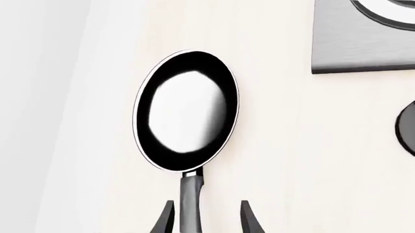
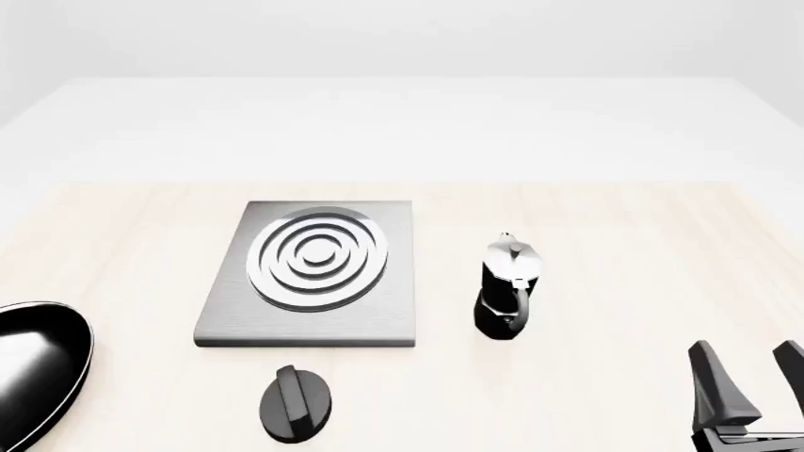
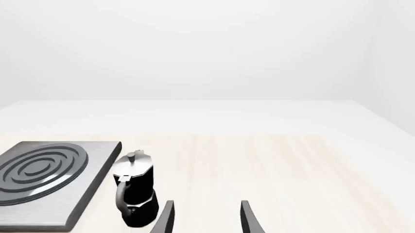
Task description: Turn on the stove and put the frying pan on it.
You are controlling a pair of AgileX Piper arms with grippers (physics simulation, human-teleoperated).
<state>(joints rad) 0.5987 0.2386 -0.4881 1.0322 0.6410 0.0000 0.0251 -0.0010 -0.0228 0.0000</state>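
A: What's the biggest thing here?

B: The table (image 2: 603, 235), pale wood with a faint grain, smooth and matte. On it lies the stove (image 2: 314, 273), a flat square plate of brushed grey metal with raised concentric silver rings in its middle. It sits left of centre in the front view.

A: And the frying pan?

B: The frying pan (image 1: 186, 110) is round, shallow and glossy black with a thin pale rim, its inside throwing a broad white glare. It lies flat on the table at the near left, well apart from the stove. In the front view the frame edge cuts it off, so only part of the bowl shows and the handle is out of sight.

A: Does the left gripper (image 1: 206, 218) have it?

B: Its fingers stand apart on either side of the dark grey handle; whether they touch it I cannot tell.

A: The right gripper (image 2: 750, 381)?

B: Spread wide, holding nothing, at the near right.

A: Smaller things?

B: A faceted black-and-silver moka pot (image 2: 506, 284) stands upright just right of the stove, and a black oval knob (image 2: 296, 403) with a raised ridge lies in front of it.
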